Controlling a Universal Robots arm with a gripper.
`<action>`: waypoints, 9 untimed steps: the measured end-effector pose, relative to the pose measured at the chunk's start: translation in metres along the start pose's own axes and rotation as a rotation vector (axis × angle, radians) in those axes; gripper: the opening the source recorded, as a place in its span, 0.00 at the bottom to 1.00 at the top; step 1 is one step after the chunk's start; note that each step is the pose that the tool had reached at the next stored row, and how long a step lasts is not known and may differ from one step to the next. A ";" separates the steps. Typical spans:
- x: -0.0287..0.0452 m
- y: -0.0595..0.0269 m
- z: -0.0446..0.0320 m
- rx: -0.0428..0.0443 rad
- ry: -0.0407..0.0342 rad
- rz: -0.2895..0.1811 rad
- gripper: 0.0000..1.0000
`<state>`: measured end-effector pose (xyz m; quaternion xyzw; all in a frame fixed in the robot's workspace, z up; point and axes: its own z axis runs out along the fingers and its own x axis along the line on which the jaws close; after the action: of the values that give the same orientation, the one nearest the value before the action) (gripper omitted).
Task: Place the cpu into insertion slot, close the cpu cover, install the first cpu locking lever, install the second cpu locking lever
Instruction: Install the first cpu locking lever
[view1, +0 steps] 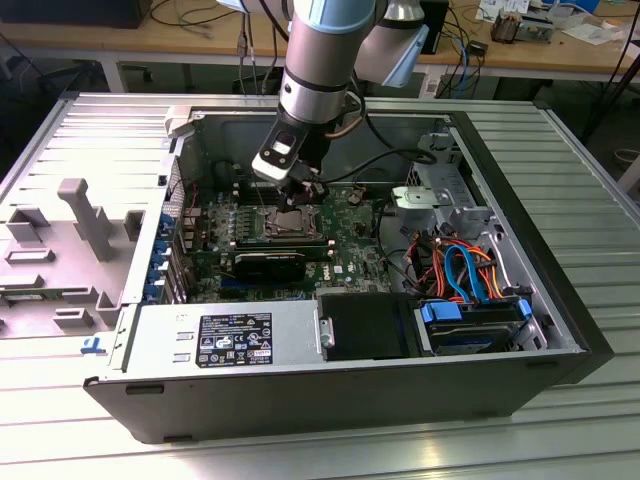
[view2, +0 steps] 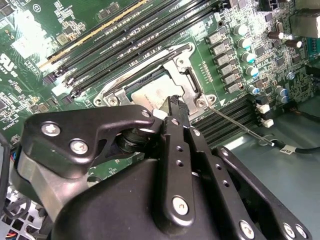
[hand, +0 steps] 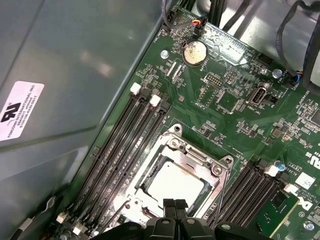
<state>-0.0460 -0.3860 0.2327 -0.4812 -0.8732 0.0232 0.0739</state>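
1. Judging from both wrist views, the first step is taken as done: the cpu (hand: 172, 182) is seen lying flat inside the insertion slot (view1: 292, 222) on the green board (hand: 240, 125).
2. The cpu cover (hand: 200, 152) is seen lowered over it, its window framing the chip, so the closing is judged complete.
3. The gripper (hand: 174, 204) is held at the socket's edge, its fingertips drawn together with nothing seen between them; whether the cover is touched cannot be told.
4. A thin locking lever (view2: 240, 125) is seen sticking out across the black memory slots (view2: 232, 106), so latching is judged outstanding; the other lever's state cannot be told.
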 end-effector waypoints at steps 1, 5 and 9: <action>0.0000 0.0000 0.0000 0.0003 -0.0003 -0.003 0.11; 0.0000 0.0000 0.0000 0.0017 -0.0018 -0.015 0.11; 0.0000 0.0000 0.0000 0.0029 -0.0030 -0.027 0.11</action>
<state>-0.0460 -0.3860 0.2327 -0.4692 -0.8797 0.0242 0.0736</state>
